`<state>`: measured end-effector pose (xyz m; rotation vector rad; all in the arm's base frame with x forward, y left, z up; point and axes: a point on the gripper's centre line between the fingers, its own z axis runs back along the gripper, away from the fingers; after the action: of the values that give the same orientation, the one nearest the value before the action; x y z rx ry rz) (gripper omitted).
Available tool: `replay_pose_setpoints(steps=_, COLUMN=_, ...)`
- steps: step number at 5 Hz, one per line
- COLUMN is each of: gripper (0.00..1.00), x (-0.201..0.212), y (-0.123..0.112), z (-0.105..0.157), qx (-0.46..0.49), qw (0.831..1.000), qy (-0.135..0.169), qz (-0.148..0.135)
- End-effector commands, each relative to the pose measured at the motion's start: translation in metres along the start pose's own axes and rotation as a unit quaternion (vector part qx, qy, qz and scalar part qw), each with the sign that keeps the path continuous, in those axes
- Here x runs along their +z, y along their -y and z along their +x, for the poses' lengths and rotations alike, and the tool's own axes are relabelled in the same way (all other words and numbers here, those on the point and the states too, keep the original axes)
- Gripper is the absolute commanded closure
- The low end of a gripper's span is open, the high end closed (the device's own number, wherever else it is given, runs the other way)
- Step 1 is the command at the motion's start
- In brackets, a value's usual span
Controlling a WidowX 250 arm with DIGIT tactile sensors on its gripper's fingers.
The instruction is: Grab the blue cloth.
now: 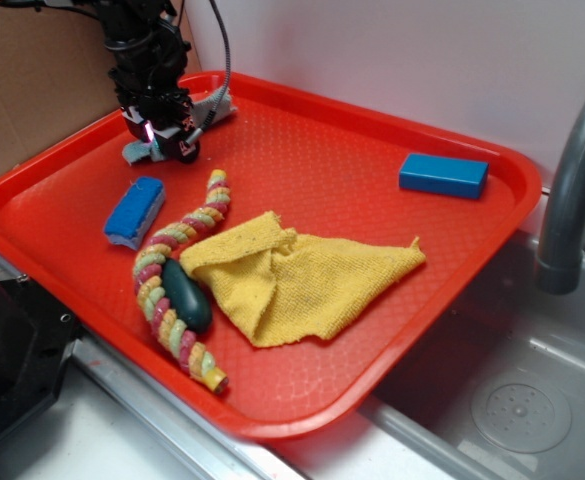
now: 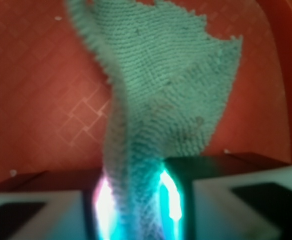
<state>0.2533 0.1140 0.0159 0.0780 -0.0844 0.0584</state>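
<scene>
On the counter beside the sink: everything lies on one big red tray.

Tray (image 1: 302,150): red plastic with a fine diamond texture and a raised rim; it fills most of the exterior view. Its right corner reaches over the sink edge.

Sink (image 1: 517,400): grey metal, at the lower right, with a round drain and a dark grey faucet (image 1: 572,180) that rises at the right edge.

Yellow cloth (image 1: 307,280): the biggest thing on the tray, near the middle, partly folded over itself at its left side.

Rope toy (image 1: 177,290): a twisted rope in pink, green and yellow; it curves from the tray middle toward the front rim and touches the left edge of the yellow cloth.

Gripper (image 1: 162,135): black, at the far left corner of the tray, pointing down. In the wrist view the jaws are pressed on a bunched fold of the blue cloth, with coloured light on both inner sides.

Blue cloth (image 2: 170,75): pale teal terry, at the far left corner of the tray, under the gripper. One narrow part is pinched between the jaws, and the rest spreads out like a fan over the tray floor.

Blue block (image 1: 443,175): a flat rectangle near the far right rim, well apart from the other things.

Sponge (image 1: 135,212): bright blue with a white base, just in front of the gripper.

Dark green object (image 1: 187,293): oval, smooth, between the rope toy and the yellow cloth, touching the rope.
</scene>
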Motion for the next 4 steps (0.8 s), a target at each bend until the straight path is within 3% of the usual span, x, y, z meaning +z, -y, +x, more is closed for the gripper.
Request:
replay_pose_setpoints(steps=1, gripper=1.0, x=0.004, y=-0.008, z=-0.003, qx=0.014, qw=1.0, qy=0.003, qz=0.004)
replay_pose_setpoints(steps=3, gripper=1.0, x=0.016, y=0.003, z=-0.011, qx=0.013, qw=1.0, qy=0.008, qz=0.011)
replay_pose_setpoints(steps=4, gripper=1.0, x=0.07, y=0.041, z=-0.032, qx=-0.018, qw=0.997, qy=0.072, qz=0.006)
